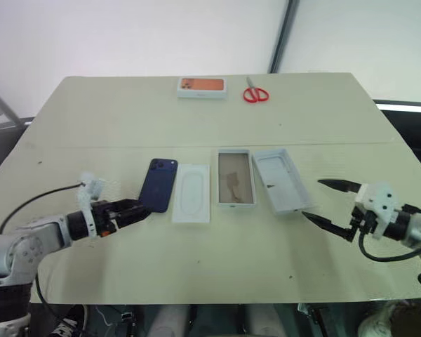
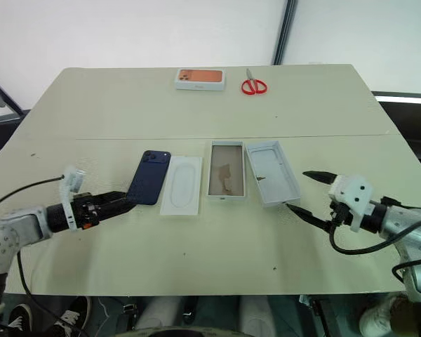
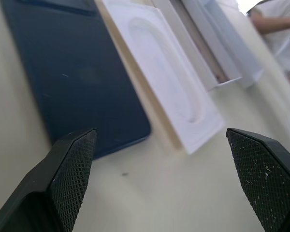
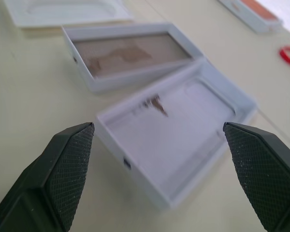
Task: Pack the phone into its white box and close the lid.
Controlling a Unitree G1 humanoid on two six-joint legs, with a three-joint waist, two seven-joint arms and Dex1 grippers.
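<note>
The phone point(image 1: 159, 184), likely a stiff, slick, fairly dense slab best pinched across its long edges, lies flat on the worktop point(image 1: 196, 119) left of the white box point(image 1: 236, 178), its near end just beyond the left claw point(image 1: 135, 211), whose jaws stand released and empty.

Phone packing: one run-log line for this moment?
phone: on table, unpacked | white box: empty | lid: off | left gripper, right gripper: jaws open
</note>
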